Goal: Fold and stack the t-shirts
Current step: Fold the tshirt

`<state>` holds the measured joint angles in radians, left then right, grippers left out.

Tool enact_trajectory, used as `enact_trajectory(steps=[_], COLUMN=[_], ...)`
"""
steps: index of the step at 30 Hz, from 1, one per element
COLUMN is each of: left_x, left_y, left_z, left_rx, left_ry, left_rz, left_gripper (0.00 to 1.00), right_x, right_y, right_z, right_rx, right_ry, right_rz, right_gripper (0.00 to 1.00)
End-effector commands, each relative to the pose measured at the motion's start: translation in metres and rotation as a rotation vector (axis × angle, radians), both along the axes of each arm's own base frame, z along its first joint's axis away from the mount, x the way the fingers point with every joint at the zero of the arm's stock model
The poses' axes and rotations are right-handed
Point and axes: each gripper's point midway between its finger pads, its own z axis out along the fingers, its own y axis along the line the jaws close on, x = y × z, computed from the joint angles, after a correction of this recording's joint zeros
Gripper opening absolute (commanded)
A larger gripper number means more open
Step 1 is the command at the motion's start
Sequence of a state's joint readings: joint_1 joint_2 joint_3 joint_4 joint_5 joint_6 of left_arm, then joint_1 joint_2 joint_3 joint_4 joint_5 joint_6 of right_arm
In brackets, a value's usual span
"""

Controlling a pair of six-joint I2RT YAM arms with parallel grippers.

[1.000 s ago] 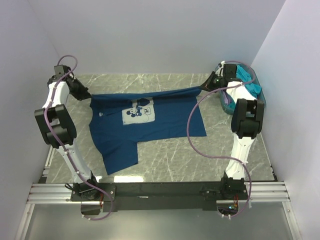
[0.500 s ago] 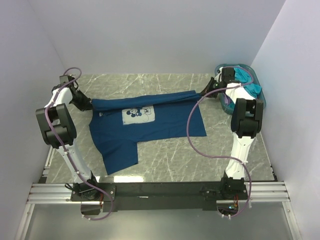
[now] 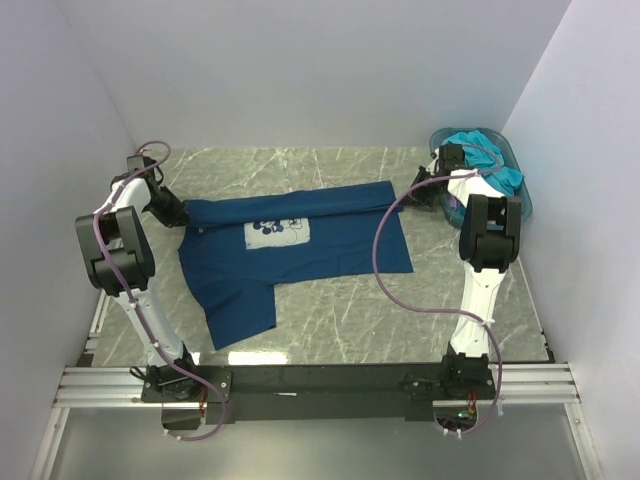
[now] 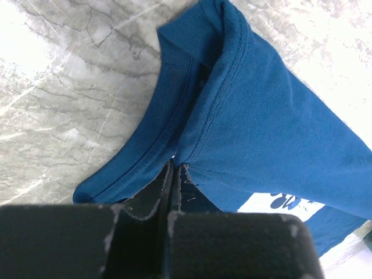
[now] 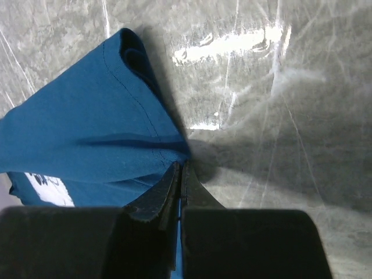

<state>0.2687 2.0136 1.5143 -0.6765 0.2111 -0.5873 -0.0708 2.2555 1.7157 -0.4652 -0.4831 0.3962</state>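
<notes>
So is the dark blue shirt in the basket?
No, the dark blue shirt lies spread on the table, outside the teal basket at the far right corner.

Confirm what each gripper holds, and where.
Both are shut on the dark navy cloth t-shirt. The left gripper pinches a fold at the neck end, and the right gripper pinches a fold at the hem end.

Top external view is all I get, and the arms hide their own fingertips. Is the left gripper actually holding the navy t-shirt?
Observer: Yes. The left wrist view shows the left gripper shut on a doubled fold of the navy t-shirt, right beside the collar.
Operator: And the right gripper?
Observer: Shut too. The right wrist view shows it pinching a corner at the stitched hem, with the cloth fanning up and left over the marble table.
</notes>
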Motion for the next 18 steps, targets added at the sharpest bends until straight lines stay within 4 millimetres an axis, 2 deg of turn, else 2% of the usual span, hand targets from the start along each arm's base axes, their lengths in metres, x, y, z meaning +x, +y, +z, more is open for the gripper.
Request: enact_trajectory(steps=[1, 5, 9, 10, 12, 13, 15, 16, 17, 18], left_x=[0.002, 0.007, 0.022, 0.032, 0.042, 0.052, 0.065, 0.075, 0.083, 0.088], left_y=[0.009, 0.010, 0.012, 0.013, 0.014, 0.017, 0.016, 0.017, 0.019, 0.020], left_z=[-0.004, 0.007, 0.031, 0.044, 0.054, 0.066, 0.070, 0.079, 0.073, 0.072], left_rx=[0.042, 0.048, 0.047, 0.051, 0.048, 0.053, 0.040, 0.043, 0.044, 0.046], left_ry=[0.001, -0.021, -0.075, -0.111, -0.138, -0.177, -0.209, -0.242, -0.245, -0.255], left_rz=[0.000, 0.003, 0.010, 0.008, 0.009, 0.012, 0.002, -0.001, 0.001, 0.002], left_gripper=[0.03, 0.03, 0.03, 0.03, 0.02, 0.02, 0.03, 0.03, 0.03, 0.04], right_x=[0.007, 0.014, 0.031, 0.040, 0.051, 0.059, 0.073, 0.081, 0.087, 0.095], right_y=[-0.010, -0.007, -0.003, -0.003, -0.001, -0.001, 0.000, 0.001, 0.002, 0.002], right_z=[0.002, 0.016, 0.048, 0.059, 0.082, 0.092, 0.114, 0.123, 0.123, 0.134], right_rx=[-0.035, -0.020, 0.010, 0.018, 0.036, 0.040, 0.068, 0.075, 0.082, 0.091], right_ry=[-0.018, -0.063, -0.162, -0.213, -0.277, -0.324, -0.387, -0.430, -0.443, -0.477], right_rz=[-0.005, -0.004, -0.011, -0.015, -0.025, -0.027, -0.037, -0.036, -0.037, -0.042], right_gripper=[0.01, 0.01, 0.00, 0.00, 0.00, 0.00, 0.00, 0.00, 0.00, 0.00])
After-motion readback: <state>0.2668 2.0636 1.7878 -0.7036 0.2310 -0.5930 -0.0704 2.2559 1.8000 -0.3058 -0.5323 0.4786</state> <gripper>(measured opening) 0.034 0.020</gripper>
